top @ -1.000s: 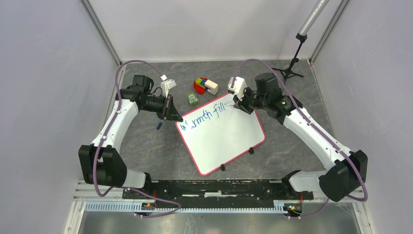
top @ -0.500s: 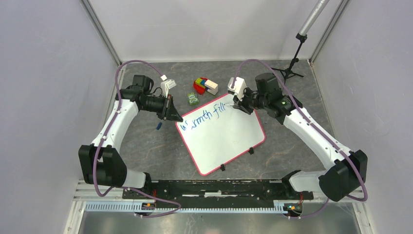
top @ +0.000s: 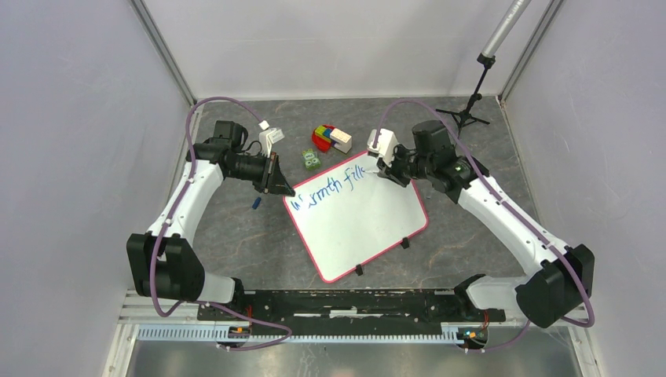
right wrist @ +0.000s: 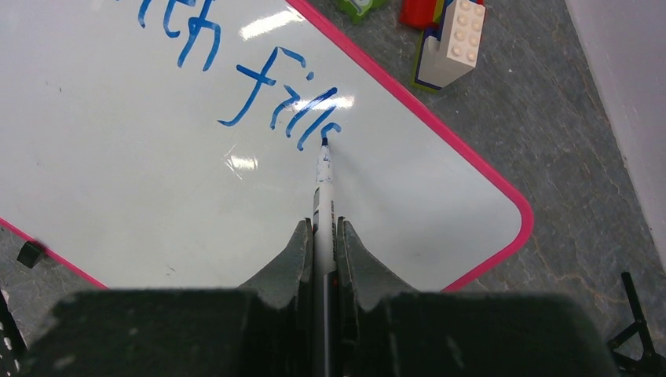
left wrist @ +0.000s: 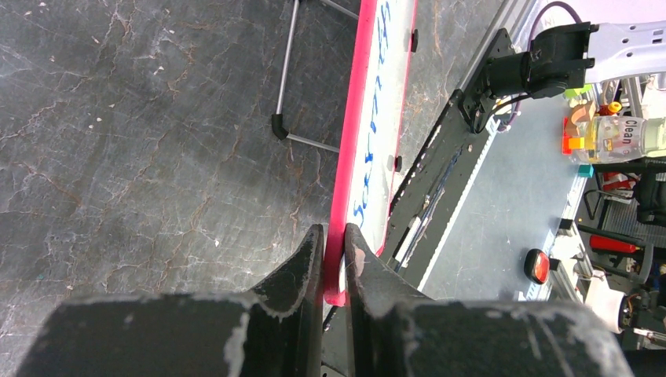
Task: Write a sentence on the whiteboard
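Note:
The whiteboard (top: 361, 224), white with a pink rim, lies tilted on the grey table. Its blue sentence (top: 326, 187) reads roughly "Warmth fill" along the far edge, with a short curved stroke after it. My left gripper (top: 284, 191) is shut on the whiteboard's left corner, and the left wrist view shows the pink rim (left wrist: 357, 126) pinched between my gripper's jaws (left wrist: 335, 239). My right gripper (top: 382, 171) is shut on a white marker (right wrist: 323, 184). The marker's blue tip touches the whiteboard (right wrist: 157, 173) at the end of the sentence (right wrist: 275, 94).
Coloured toy bricks (top: 330, 139) and a small green piece (top: 311, 159) lie just beyond the board. A small blue item (top: 257, 203) lies left of it. A black tripod stand (top: 469, 110) stands at the back right. Black clips (top: 405, 243) sit on the board's near edge.
My right gripper has shifted slightly with the marker, adding a short blue stroke after "fill". The left arm and the board have not moved.

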You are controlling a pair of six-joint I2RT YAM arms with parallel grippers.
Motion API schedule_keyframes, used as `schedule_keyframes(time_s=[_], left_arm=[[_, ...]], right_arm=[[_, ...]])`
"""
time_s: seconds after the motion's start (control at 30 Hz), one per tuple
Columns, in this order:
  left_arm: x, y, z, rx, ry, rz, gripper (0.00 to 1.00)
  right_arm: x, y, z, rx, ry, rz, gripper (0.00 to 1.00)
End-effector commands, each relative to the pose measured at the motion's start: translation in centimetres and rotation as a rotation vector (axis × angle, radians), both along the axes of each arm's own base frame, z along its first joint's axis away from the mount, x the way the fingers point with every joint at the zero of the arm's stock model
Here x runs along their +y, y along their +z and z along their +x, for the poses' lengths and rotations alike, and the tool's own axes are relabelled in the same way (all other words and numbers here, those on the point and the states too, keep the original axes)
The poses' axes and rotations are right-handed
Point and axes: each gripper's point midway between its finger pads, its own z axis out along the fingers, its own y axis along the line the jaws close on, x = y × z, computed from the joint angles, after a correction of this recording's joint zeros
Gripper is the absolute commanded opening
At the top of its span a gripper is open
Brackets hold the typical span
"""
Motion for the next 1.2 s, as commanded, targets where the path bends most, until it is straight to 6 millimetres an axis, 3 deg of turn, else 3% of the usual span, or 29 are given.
schedule_keyframes(time_s=[0.0,0.3,0.5,0.83,1.17], left_arm=[[0.4,-0.2,0.6,-0.054,0.000,0.038,0.02],[0.4,-0.2,0.6,-0.051,0.000,0.039,0.02],[0.3,-0.2,0.6,-0.049,0.001,0.039,0.02],[0.3,-0.1,0.6,-0.053,-0.002,0.039,0.03],[0.3,0.0,0.5,-0.059,-0.003,0.037,0.02]], right_arm=[[-1.3,0.1,0.2,-0.027,-0.036,-0.035,0.00],[-1.6,-0.8,-0.5,-0.004,-0.026,-0.046,0.00],[-0.7,-1.2,-2.0,0.051,0.039,-0.017,0.00],[0.8,2.7,-2.8,0.038,0.119,0.070,0.00],[-0.9,4.1,-0.9,0.020,0.070,0.083,0.00]])
